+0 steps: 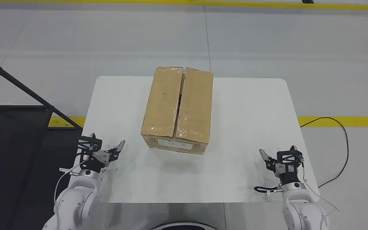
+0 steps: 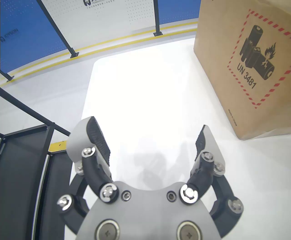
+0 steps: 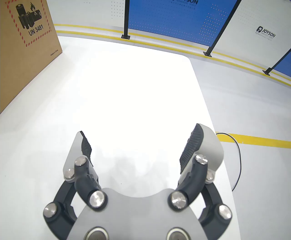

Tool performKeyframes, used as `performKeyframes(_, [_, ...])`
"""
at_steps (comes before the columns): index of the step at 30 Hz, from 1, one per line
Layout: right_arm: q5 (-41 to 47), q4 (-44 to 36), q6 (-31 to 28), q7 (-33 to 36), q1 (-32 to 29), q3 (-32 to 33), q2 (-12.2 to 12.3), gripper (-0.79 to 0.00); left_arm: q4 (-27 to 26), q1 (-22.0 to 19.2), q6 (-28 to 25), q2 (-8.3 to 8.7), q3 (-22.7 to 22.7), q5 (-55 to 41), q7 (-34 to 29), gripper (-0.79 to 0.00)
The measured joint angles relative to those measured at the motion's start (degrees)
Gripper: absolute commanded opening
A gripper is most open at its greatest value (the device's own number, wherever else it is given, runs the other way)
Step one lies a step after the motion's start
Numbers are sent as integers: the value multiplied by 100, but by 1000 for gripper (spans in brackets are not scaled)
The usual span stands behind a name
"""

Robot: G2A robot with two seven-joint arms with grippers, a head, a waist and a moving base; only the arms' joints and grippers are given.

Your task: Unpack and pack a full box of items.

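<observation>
One closed box point(image 1: 178, 109), long axis near-to-far, slightly skewed.

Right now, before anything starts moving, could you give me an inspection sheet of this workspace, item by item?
Surface: white table with rounded corners.
Job's things: one cardboard box standing mid-table, top flaps shut.
Clutter: nothing seen.
End effectors: left end effector and right end effector both open, holding nothing, near the table's front edge, one either side of the box and apart from it.
Cables: black cable on the floor beside the table, on the right arm's side.
Surroundings: yellow floor lines, blue and white panels on black stands, black frame on the left arm's side.
</observation>
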Motion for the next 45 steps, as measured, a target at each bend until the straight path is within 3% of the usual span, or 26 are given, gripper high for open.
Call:
performKeyframes(17, [0, 0, 0, 0, 0, 0, 0, 0, -14, -7, -3, -2, -1, 20, 44, 0])
performKeyframes(22, [-93, -140, -80, -87, 26, -13, -3, 0, -85, 55, -209, -21, -63, -300, 282, 0])
performKeyframes(35, [-435, -1446, -727, -491, 28, -243, -11, 0, -570, 359, -577, -29, -679, -1062, 488, 0])
performKeyframes(45, [-863, -2326, -1190, -696, 20, -693, -18, 0, -807, 442, -662, -41, -906, -1561, 31, 0])
